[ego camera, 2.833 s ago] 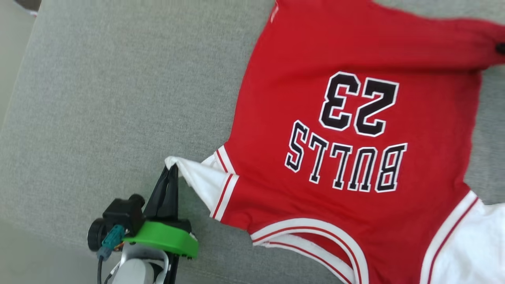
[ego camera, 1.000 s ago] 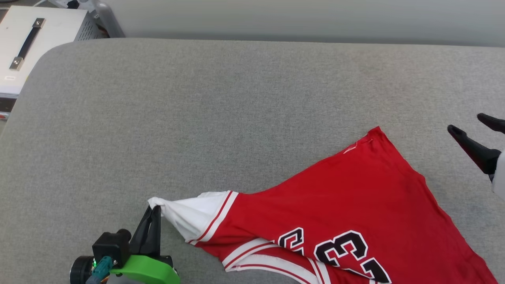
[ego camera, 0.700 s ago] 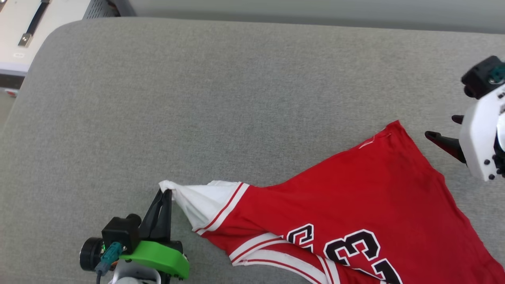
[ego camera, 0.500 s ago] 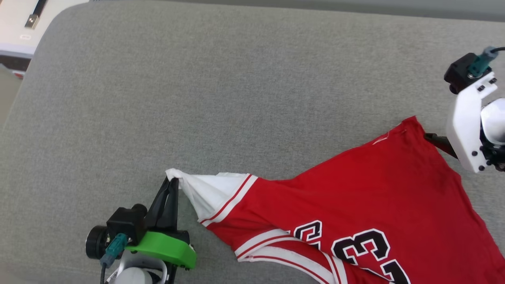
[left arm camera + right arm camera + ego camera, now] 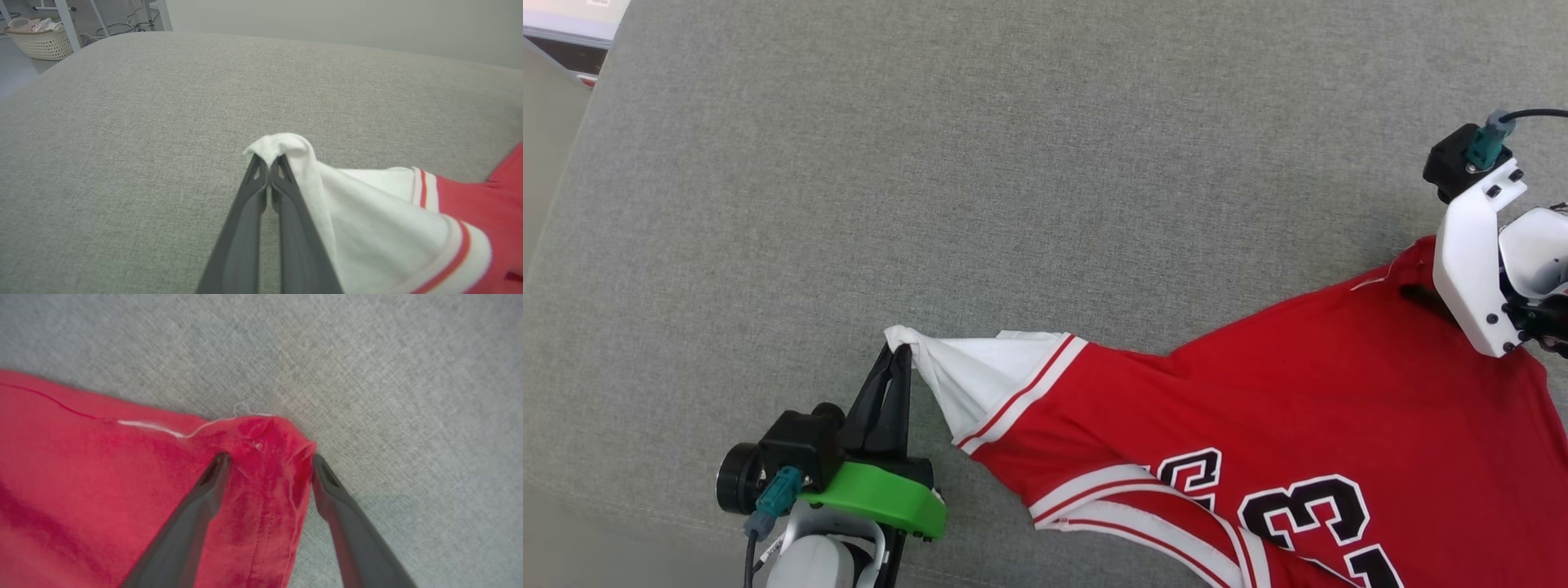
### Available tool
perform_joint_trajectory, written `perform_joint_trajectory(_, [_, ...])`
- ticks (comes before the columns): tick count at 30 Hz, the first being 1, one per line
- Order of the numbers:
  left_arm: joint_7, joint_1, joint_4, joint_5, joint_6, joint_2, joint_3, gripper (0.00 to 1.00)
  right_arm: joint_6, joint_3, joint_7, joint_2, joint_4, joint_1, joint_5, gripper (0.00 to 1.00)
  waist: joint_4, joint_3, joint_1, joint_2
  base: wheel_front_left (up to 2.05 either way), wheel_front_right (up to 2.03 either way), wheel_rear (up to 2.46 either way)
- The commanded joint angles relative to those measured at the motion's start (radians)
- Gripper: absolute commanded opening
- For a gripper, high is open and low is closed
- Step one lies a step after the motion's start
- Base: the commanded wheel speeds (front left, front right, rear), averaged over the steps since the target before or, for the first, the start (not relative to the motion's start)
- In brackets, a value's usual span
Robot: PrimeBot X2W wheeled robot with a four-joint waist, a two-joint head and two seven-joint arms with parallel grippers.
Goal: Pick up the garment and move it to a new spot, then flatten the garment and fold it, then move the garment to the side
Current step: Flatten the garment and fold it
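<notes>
The garment (image 5: pixel 1307 392), a red jersey with white sleeves and black numerals, lies spread over the lower right of the grey surface. My left gripper (image 5: pixel 900 353) is shut on the tip of its white sleeve (image 5: pixel 282 147), which bunches over the fingertips. My right gripper (image 5: pixel 269 461) stands open with its fingers astride the red hem corner (image 5: pixel 278 433): one finger rests on the cloth, the other at its edge. In the head view the right wrist (image 5: pixel 1470 261) covers that corner.
The grey padded surface (image 5: pixel 931 163) stretches wide to the left and far side. A wicker basket (image 5: pixel 41 38) and table legs stand on the floor beyond its far corner. A pale wall rises behind.
The head camera has tilted down. My right gripper has come in from the right and lowered, now open, over the red hem corner. The left gripper keeps its hold on the sleeve.
</notes>
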Motion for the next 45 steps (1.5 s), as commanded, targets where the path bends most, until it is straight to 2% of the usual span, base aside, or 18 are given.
perform_joint_trajectory(1, [-0.006,-0.015,-0.005,0.008,0.001,-0.004,0.005,0.00,-0.001,0.042,-0.008,0.020,0.025,0.029,0.016,1.00,-0.002,-0.001,-0.0001,0.0000,0.00,0.00,0.00])
perform_joint_trajectory(2, [-0.006,-0.014,-0.004,0.008,0.001,-0.005,0.008,0.00,-0.001,0.053,-0.019,0.021,0.029,0.023,0.024,0.38,-0.005,-0.003,-0.0001,0.0000,0.00,0.00,0.00])
perform_joint_trajectory(3, [-0.006,-0.013,-0.002,0.009,0.000,-0.005,0.010,0.00,-0.001,0.062,-0.031,0.021,0.031,0.018,0.028,0.00,-0.007,-0.006,-0.0001,0.0000,0.00,0.00,0.00])
perform_joint_trajectory(11, [-0.006,-0.010,0.007,0.016,-0.010,0.004,0.026,0.00,-0.001,0.066,-0.186,0.025,0.052,-0.033,0.080,0.00,-0.033,-0.047,-0.0001,0.0000,0.00,0.00,0.00])
perform_joint_trajectory(16, [-0.006,-0.017,-0.008,0.013,-0.016,0.022,0.043,0.00,-0.001,0.048,-0.288,0.009,0.020,-0.054,0.101,0.00,-0.059,-0.081,-0.0001,0.0000,0.00,0.00,0.00])
perform_joint_trajectory(26, [-0.004,-0.104,-0.098,0.006,-0.025,0.079,0.063,0.00,-0.001,-0.052,-0.488,-0.012,-0.045,-0.054,0.151,0.00,-0.121,-0.162,-0.0001,0.0000,0.00,0.00,0.00])
perform_joint_trajectory(36, [0.095,-0.396,-0.204,-0.003,-0.032,0.158,0.058,0.00,-0.001,-0.186,-0.636,-0.004,-0.117,-0.074,0.120,0.00,-0.198,-0.194,-0.0001,0.0000,0.00,0.00,0.00])
perform_joint_trajectory(41, [0.149,-0.600,-0.194,-0.021,-0.035,0.185,0.028,0.00,-0.001,-0.284,-0.682,0.028,-0.123,-0.125,0.077,0.00,-0.227,-0.153,-0.0001,0.0000,0.00,0.00,0.00])
perform_joint_trajectory(45, [0.183,-0.781,-0.153,-0.032,-0.037,0.201,-0.003,0.00,-0.001,-0.348,-0.672,0.054,-0.116,-0.191,0.034,0.00,-0.242,-0.090,-0.0001,0.0000,0.00,0.00,0.00])
